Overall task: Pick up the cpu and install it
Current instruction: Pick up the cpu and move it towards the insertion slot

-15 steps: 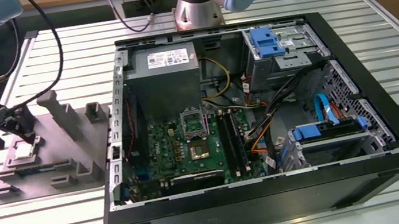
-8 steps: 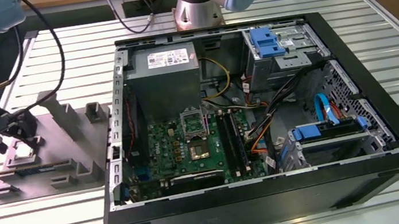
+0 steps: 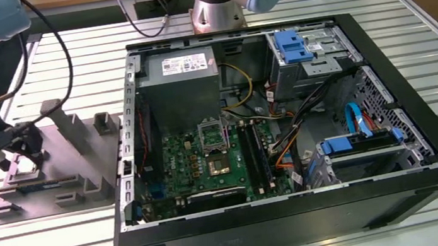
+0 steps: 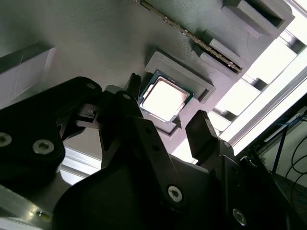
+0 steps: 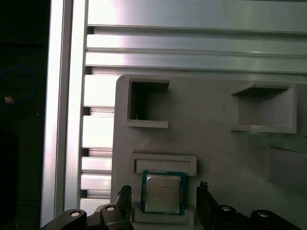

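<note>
Exterior view: notes the black two-finger gripper (image 3: 24, 152) low over the grey moulded fixture plate (image 3: 82, 179) at the exterior view's left, well apart from the green motherboard (image 3: 206, 156) in the open black case (image 3: 430, 184). Second wrist view: finds the small square silver-topped cpu (image 4: 165, 99) lying flat in its grey recess (image 4: 204, 84), directly between the spread fingers (image 4: 201, 129), jaws wide and gripping nothing. First wrist view: confirms the straddle, with a gap at either side of the chip; square, hence no long axis to align.

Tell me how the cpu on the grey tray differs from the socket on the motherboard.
The cpu has a bright silvery top; the socket has a dark centre in a metal frame. The cpu lies on the grey tray, flanked by the open claw; the socket sits on the green motherboard inside the case. Both lie flat.
</note>
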You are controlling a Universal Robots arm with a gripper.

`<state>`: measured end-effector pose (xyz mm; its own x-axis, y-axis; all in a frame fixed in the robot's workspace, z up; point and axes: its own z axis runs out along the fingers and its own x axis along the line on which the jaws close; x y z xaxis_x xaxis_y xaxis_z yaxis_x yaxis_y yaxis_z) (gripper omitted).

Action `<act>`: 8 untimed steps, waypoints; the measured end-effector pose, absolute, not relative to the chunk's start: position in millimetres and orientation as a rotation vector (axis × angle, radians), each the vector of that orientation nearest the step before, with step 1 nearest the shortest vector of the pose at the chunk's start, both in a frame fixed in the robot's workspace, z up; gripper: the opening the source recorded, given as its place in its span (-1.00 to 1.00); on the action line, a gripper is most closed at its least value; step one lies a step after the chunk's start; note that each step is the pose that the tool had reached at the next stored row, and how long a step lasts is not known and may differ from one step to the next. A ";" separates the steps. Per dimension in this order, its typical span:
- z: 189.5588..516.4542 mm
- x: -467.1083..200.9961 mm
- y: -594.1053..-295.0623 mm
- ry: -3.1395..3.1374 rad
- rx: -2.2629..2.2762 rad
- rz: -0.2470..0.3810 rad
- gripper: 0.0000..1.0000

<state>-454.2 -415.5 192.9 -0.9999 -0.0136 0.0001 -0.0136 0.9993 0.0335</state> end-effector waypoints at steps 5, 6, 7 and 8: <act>190.2 -454.3 -415.5 -3.141 0.020 -0.053 0.29; 189.4 -454.3 -415.6 -3.141 0.019 -0.053 0.29; 188.6 -454.3 -415.5 -3.141 0.018 -0.053 0.29; 187.9 -454.3 -415.5 -3.141 0.017 -0.053 0.29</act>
